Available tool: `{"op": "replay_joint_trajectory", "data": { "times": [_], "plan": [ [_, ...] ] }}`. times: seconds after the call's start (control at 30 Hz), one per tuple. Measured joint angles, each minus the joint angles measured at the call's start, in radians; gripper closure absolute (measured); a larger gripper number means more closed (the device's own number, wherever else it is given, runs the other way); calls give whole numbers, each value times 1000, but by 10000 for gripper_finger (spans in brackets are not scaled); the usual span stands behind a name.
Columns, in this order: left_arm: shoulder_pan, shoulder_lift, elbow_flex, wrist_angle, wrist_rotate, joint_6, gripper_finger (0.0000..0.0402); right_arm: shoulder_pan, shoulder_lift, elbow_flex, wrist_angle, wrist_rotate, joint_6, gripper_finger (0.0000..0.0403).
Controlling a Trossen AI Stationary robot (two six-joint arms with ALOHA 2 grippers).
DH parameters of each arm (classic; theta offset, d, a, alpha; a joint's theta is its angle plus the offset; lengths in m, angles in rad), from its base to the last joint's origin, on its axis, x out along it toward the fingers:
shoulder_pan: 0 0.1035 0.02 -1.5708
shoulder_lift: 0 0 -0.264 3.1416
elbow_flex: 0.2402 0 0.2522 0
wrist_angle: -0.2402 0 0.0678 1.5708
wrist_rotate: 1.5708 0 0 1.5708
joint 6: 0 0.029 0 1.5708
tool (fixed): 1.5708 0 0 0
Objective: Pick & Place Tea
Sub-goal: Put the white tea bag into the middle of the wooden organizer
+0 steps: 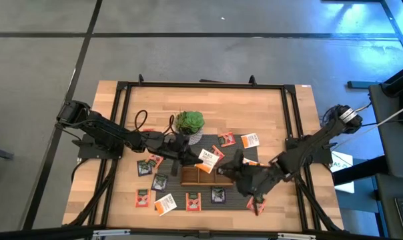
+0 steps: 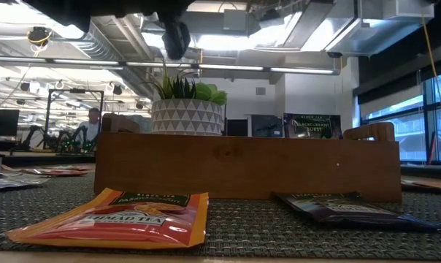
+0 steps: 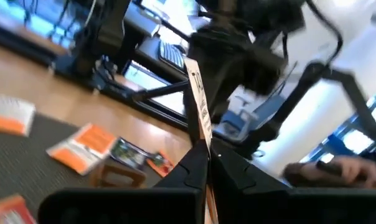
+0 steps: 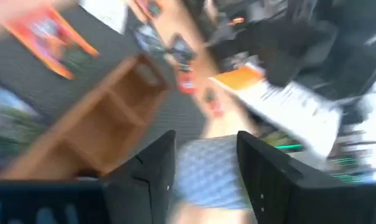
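The left gripper (image 1: 196, 158) pinches a white-and-orange tea sachet (image 1: 207, 158) edge-on above the wooden tray (image 1: 203, 177). The right gripper (image 1: 227, 171), fingers spread, hangs just beside it. More sachets lie scattered on the dark mat (image 1: 208, 203), the table's (image 1: 268, 113) far half mostly open.

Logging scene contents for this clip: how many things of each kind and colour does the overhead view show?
Dark sachets: 3
White-and-orange sachets: 4, one in the left end effector
Orange-red sachets: at least 4, more may be hidden
Wooden tray: 1
Plant pot: 1
Total: at least 13
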Motion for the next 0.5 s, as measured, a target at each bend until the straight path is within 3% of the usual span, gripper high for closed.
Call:
{"op": "replay_joint_trajectory", "data": {
  "times": [0.1,0.2,0.5],
  "plan": [
    [-4,0,0,0,-45,137,394,-43,-71,0,-84,-106,234,229],
    [-20,0,0,0,-94,298,397,-78,-115,0,-83,-125,356,231],
    [-109,0,0,-8,-308,567,397,-138,-108,0,29,-132,415,230]
  ]
}}
